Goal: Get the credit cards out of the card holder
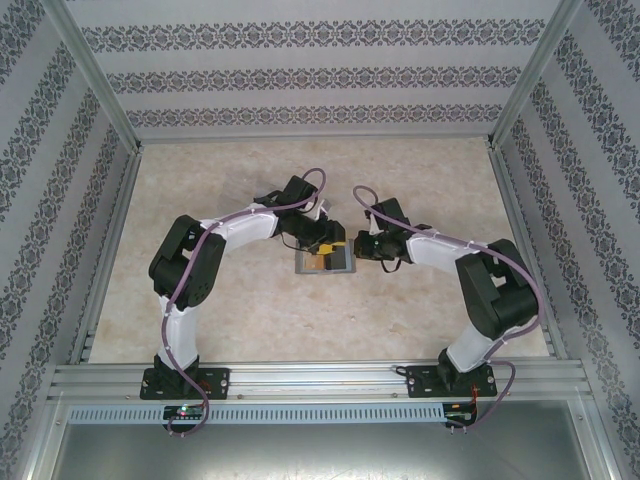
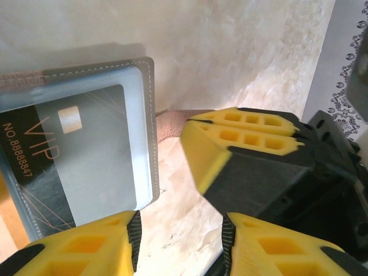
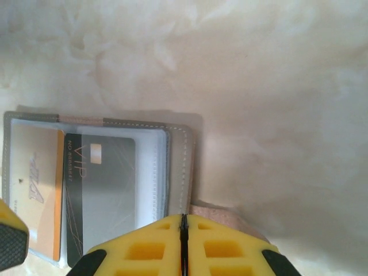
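Left end effector (image 2: 181,241) nearest: jaws part-open, empty, bare tabletop (image 2: 230,52) between them. Card holder (image 2: 150,115) lay open just ahead-left of it, grey VIP card (image 2: 86,155) sleeved inside. Right end effector (image 3: 184,230) was shut beside a tan flap (image 3: 215,213) at the holder's edge; grip uncertain. Risk: an unpinned holder would slide when the card is pulled.

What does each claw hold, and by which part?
Right claw pinches the card holder by its pinkish side tab; left claw stands open, gripping nothing.
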